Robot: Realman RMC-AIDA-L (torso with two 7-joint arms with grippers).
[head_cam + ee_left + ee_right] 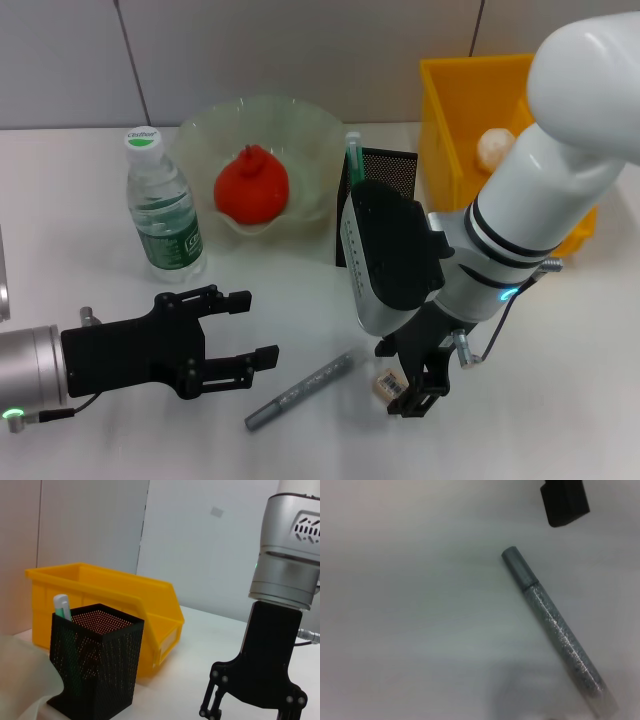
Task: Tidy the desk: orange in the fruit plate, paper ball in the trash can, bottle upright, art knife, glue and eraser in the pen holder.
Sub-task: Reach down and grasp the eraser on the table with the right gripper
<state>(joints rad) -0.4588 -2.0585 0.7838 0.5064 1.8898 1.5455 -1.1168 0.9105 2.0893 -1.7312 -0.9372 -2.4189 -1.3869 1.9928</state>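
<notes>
Nearest the robot, a grey glittery pen-shaped stick point(300, 389) lies flat on the white desk point(80, 200), slanting between the two grippers. The left gripper point(255, 327) hovers low just beside its grey-capped end, fingers spread apart and holding nothing. The right gripper point(405, 385) is lowered at the stick's other end, right at the eraser point(389, 382), a small tan block with a white barcode label resting on the desk; whether its fingers are closed on the eraser cannot be told. Farther back on the left the bottle point(163, 204) stands upright with its pale green-white cap on. Behind and beside it sits the fruit plate point(200, 135), with the orange point(251, 186) resting in its hollow. Just to the right of the plate stands the pen holder point(95, 667), a black mesh cup with a green, white-topped stick point(62, 606) leaning inside it. Behind the holder is the yellow trash can point(452, 110), with a pale crumpled paper ball point(494, 148) lying inside.
</notes>
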